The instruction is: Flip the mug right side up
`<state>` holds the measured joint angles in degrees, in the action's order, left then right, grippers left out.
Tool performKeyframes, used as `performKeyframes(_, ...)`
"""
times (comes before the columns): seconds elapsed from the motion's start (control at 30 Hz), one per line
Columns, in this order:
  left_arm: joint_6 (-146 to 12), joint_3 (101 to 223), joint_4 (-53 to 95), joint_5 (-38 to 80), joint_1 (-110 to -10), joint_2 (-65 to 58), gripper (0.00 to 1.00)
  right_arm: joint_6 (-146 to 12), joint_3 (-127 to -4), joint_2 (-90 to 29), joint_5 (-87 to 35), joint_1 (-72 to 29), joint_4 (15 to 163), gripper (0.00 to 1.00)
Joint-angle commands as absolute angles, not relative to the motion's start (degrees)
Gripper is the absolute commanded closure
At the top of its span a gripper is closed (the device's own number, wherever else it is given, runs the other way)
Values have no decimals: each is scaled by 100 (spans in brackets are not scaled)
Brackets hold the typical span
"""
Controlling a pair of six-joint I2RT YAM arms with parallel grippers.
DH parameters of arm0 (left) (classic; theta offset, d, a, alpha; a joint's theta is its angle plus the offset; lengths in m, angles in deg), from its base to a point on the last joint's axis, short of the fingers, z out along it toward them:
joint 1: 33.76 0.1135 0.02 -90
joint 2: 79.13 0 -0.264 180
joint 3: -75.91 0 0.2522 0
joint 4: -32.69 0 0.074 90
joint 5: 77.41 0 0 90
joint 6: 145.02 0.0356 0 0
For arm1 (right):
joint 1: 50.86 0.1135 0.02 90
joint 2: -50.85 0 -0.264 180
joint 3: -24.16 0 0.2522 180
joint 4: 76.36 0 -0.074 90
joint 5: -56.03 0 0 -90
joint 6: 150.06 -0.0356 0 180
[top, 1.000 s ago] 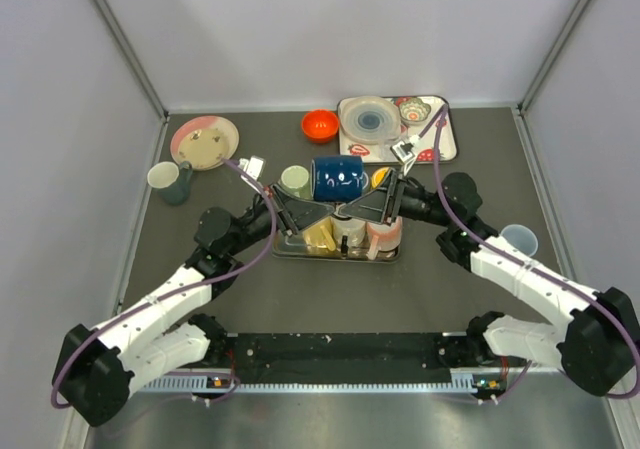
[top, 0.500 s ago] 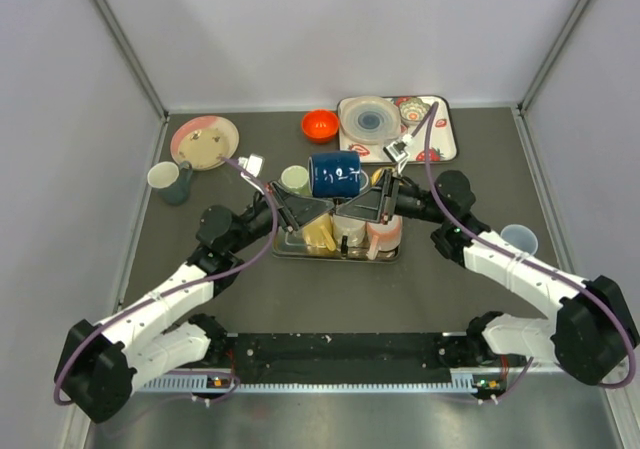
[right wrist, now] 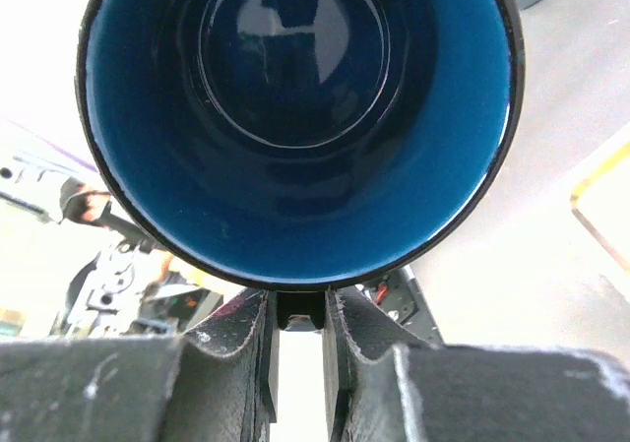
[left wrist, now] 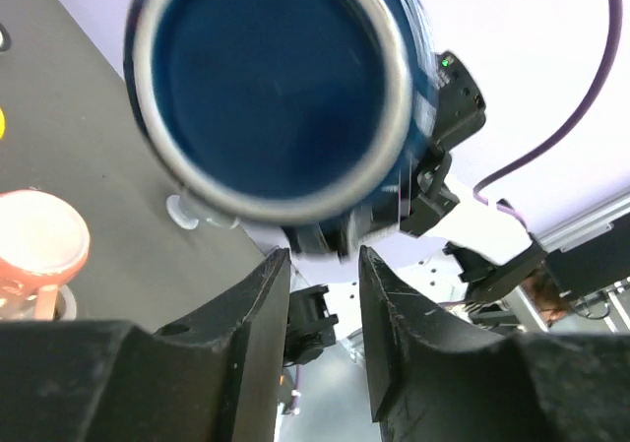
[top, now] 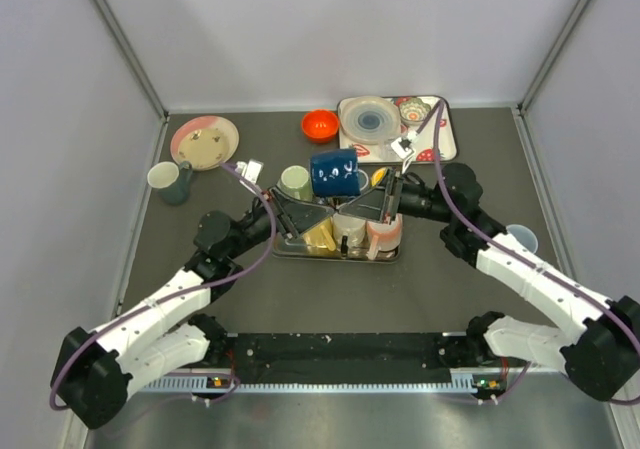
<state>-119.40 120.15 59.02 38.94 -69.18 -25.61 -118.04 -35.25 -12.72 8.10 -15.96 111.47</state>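
The dark blue mug (top: 337, 173) hangs on its side above the middle of the table, handle downward. My right gripper (top: 347, 204) comes in from the right and is shut on the mug's handle (right wrist: 300, 309); the right wrist view looks straight into the mug's glossy blue inside (right wrist: 295, 97). My left gripper (top: 325, 206) comes in from the left under the mug. Its jaws stand apart, open (left wrist: 323, 257), with nothing between them, and the mug's base (left wrist: 271, 78) fills the view just past the fingertips.
Below the grippers is a metal tray (top: 290, 253) holding yellow and pink cups. A pale green cup (top: 294, 180) stands behind it. A red bowl (top: 320, 124), a tray of dishes (top: 447, 139), a pink plate (top: 205, 141), a teal mug (top: 170, 181) and a clear cup (top: 517, 237) surround them.
My right gripper has closed onto the mug's handle. My left gripper's jaws have parted and let go. The mug has shifted slightly toward the back.
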Motion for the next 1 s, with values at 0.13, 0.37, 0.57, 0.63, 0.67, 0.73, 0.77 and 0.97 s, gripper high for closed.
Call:
performKeyframes(0.13, -11321, 11885, 5892, 3527, -6927, -3044, 51, -10463, -4366, -506, -241, -1693, 9446, 100)
performKeyframes(0.37, -11198, 11920, 5348, 3229, -6865, -3175, 49, -9146, -5321, -320, -2082, -1790, 6621, 100)
performKeyframes(0.57, -10539, 12201, 3661, 2193, -6865, -3649, 49, -8476, -6062, -557, -4732, -2552, 5007, 100)
performKeyframes(0.63, -10416, 12254, 3327, 1946, -6865, -3772, 50, -8703, -5887, -636, -4672, -3252, 5015, 100)
performKeyframes(0.67, -10389, 12289, 3073, 1753, -6865, -3816, 50, -8800, -5834, -698, -4645, -3440, 5033, 100)
performKeyframes(0.73, -10345, 12307, 2852, 1585, -6865, -3948, 50, -9028, -5746, -970, -5030, -3722, 5094, 100)
performKeyframes(0.77, -10336, 12307, 2650, 1488, -6865, -3992, 50, -9126, -5728, -1075, -5145, -3836, 5138, 100)
performKeyframes(0.97, -10134, 12517, 1710, 776, -6856, -4204, 50, -9583, -5877, -2226, -5549, -4662, 5665, 100)
